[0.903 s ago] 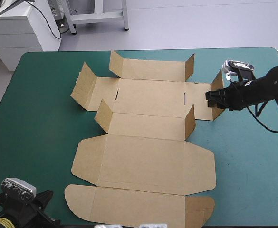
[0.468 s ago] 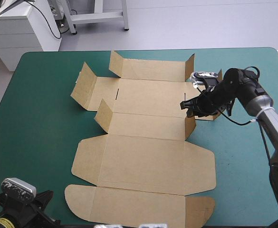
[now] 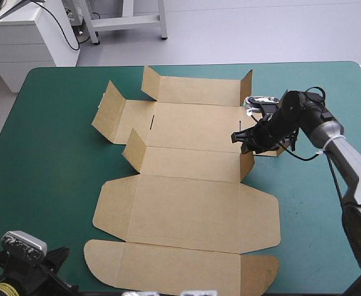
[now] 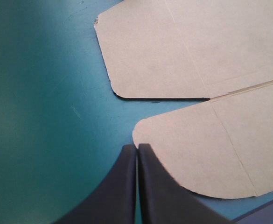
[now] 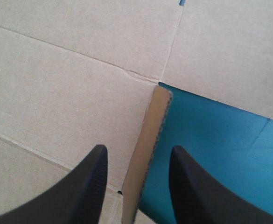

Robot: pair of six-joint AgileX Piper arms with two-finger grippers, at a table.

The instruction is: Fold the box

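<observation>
The brown box (image 3: 186, 209) lies as a cut sheet across the table, its lid part flat at the front. Several small flaps at the back stand raised. My right gripper (image 3: 242, 139) hovers over the sheet's right part, just behind a raised flap (image 3: 247, 161). In the right wrist view it (image 5: 138, 150) is open, and that flap's top edge (image 5: 151, 135) stands between the fingers, touching neither. My left gripper (image 4: 137, 148) is shut with nothing in it, its tip at the rounded front-left flap (image 4: 197, 154). In the high view it sits low at the front-left corner (image 3: 60, 277).
The teal-green cover (image 3: 44, 154) runs wide on both sides of the box. The sheet's front flaps lie close to the table's front edge. The back wall (image 3: 195, 89) lies flat near the far edge.
My right gripper moved left, from above the box's right end flap to above the sheet beside the raised flap. The left arm and the box stayed still.
</observation>
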